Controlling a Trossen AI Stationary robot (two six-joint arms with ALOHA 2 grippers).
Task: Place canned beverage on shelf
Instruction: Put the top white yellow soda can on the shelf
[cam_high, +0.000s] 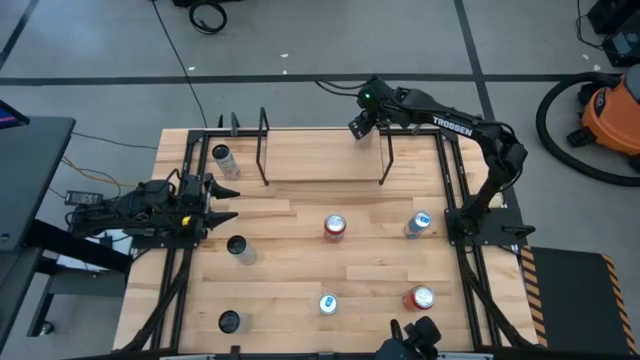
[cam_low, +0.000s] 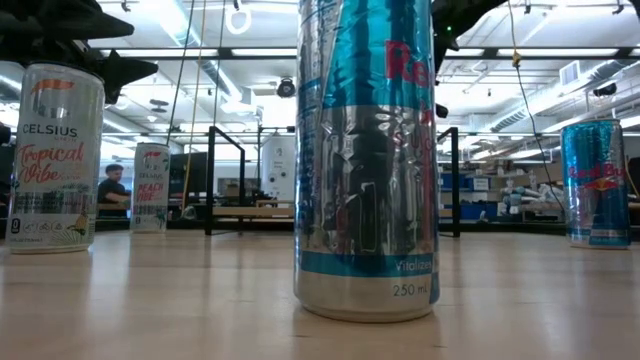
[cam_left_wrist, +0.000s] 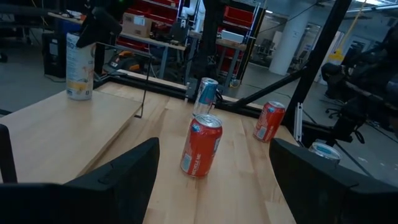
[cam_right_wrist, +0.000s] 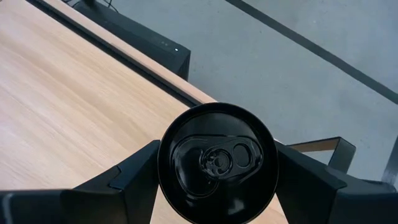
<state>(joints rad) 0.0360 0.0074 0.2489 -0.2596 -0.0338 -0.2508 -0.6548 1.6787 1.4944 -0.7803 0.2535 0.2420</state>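
The shelf (cam_high: 320, 160) is a light wood board between two black end frames at the table's far middle. My right gripper (cam_high: 361, 127) is over its far right end, just inside the right end frame (cam_high: 385, 150), shut on a black-topped can (cam_right_wrist: 216, 160). Whether the can's bottom rests on anything is hidden. My left gripper (cam_high: 222, 200) is open and empty at the table's left side, pointing right. A red can (cam_high: 334, 227) and a blue can (cam_high: 419, 223) stand upright on the table in front of the shelf. My right gripper pinches the black-topped can between its two fingers, one finger (cam_right_wrist: 134, 174) on each side of the can's upper wall (cam_right_wrist: 163, 163) just under the rim. The fingers come from above, pointing down. The can is upright, its top level.
A white can (cam_high: 222, 157) stands left of the shelf. Two black-topped cans (cam_high: 237, 247) (cam_high: 230, 321) stand at the left, a blue can (cam_high: 328, 304) and a red can (cam_high: 420, 297) near the front edge. Black frame rails run along the table's sides.
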